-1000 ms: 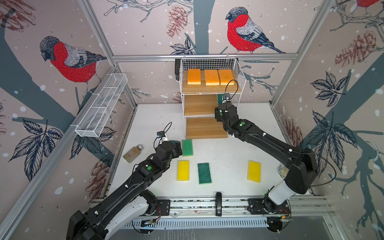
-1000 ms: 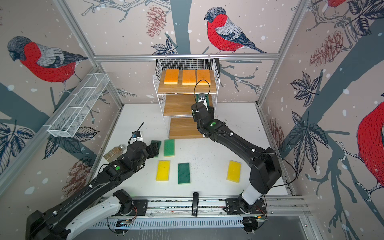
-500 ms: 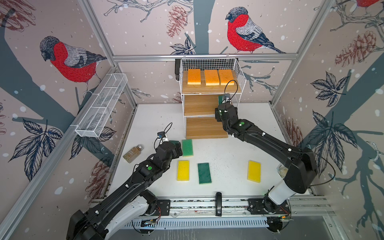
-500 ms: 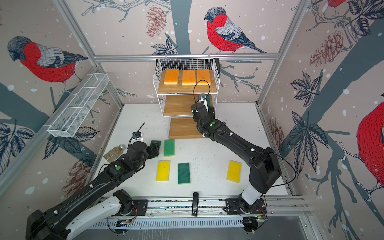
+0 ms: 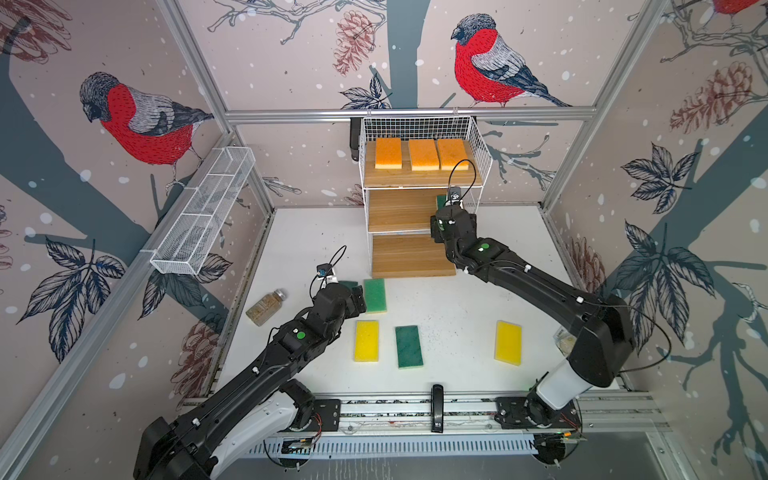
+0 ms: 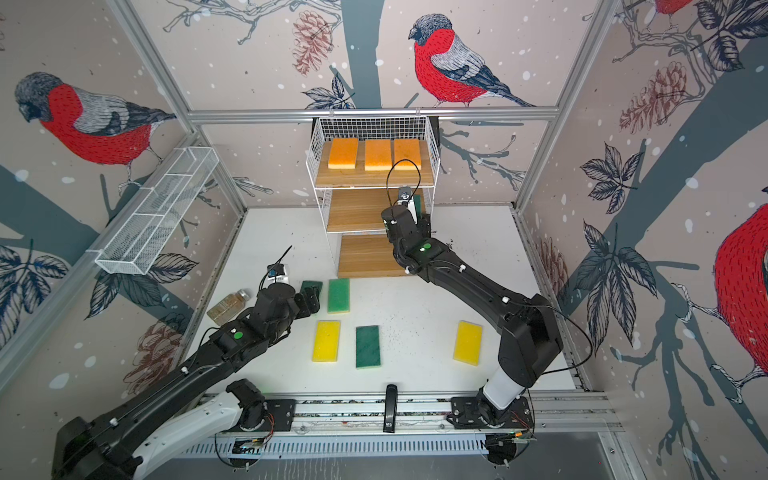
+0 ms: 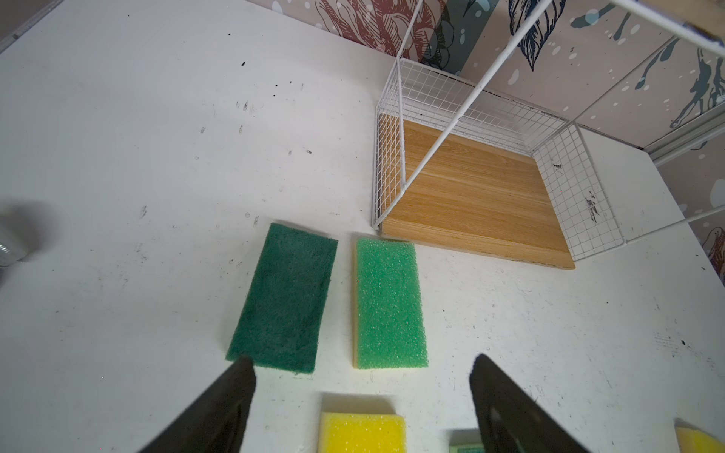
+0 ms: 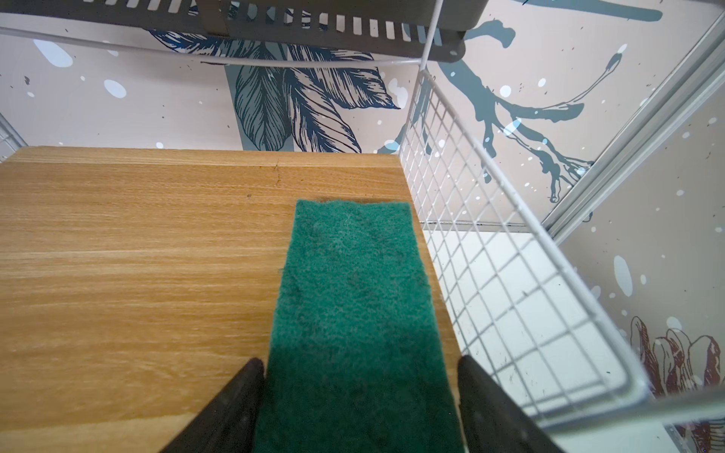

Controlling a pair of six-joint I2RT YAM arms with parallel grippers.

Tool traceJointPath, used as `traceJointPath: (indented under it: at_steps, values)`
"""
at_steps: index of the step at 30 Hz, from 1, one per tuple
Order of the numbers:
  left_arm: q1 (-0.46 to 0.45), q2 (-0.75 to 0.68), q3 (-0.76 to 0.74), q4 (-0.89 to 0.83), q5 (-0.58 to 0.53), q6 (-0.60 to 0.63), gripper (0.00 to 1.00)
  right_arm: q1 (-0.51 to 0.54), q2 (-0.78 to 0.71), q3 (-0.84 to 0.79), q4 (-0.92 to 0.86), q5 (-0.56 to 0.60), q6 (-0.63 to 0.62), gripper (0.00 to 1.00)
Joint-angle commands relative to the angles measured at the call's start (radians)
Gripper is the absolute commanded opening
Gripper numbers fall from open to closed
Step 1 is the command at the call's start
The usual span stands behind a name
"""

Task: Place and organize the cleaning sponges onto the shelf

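Three orange sponges (image 5: 423, 154) lie in a row on the top board of the shelf (image 5: 399, 212). A dark green sponge (image 8: 353, 282) lies flat on the middle board, against the right wire wall. My right gripper (image 8: 359, 364) is open around its near end, one finger close beside each long edge. My left gripper (image 7: 363, 359) hovers open and empty over the table, just short of a dark green sponge (image 7: 284, 298) and a light green sponge (image 7: 388, 302). Further sponges lie on the table: yellow (image 5: 366, 340), dark green (image 5: 409, 346), yellow (image 5: 508, 343).
A brownish glass jar (image 5: 266, 307) lies near the left wall. A long white mesh tray (image 5: 203, 212) hangs on the left frame. The shelf's bottom board (image 7: 470, 196) is bare. The wire side wall (image 8: 490, 274) stands right beside my right gripper.
My right gripper's jaws have widened around the dark green sponge on the middle board. The left arm has barely moved.
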Motion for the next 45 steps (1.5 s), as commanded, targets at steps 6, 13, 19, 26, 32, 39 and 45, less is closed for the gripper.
traceJointPath:
  at_steps: [6,13,19,26,32,39,45]
  values:
    - [0.001,-0.006,0.000,0.042,0.010,0.000,0.87,0.010,-0.050,-0.019,0.040,0.015,-0.003,0.79]
    - [0.003,-0.025,-0.004,0.030,0.014,-0.006,0.87,0.027,-0.103,-0.064,0.046,-0.017,0.023,0.80]
    - [0.002,-0.030,-0.009,0.027,0.025,-0.011,0.87,0.036,-0.181,-0.124,0.060,-0.047,0.055,0.80]
    - [0.002,-0.034,-0.009,0.030,0.039,-0.012,0.87,0.045,-0.281,-0.212,0.076,-0.063,0.094,0.78]
    - [0.002,-0.042,-0.016,0.044,0.046,-0.017,0.87,0.028,-0.357,-0.297,0.104,-0.241,0.119,0.73]
    - [0.001,-0.044,-0.016,0.051,0.047,-0.015,0.87,-0.027,-0.414,-0.373,0.141,-0.395,0.180,0.49]
    - [0.001,-0.045,-0.018,0.055,0.041,-0.012,0.87,-0.076,-0.415,-0.403,0.182,-0.461,0.212,0.41]
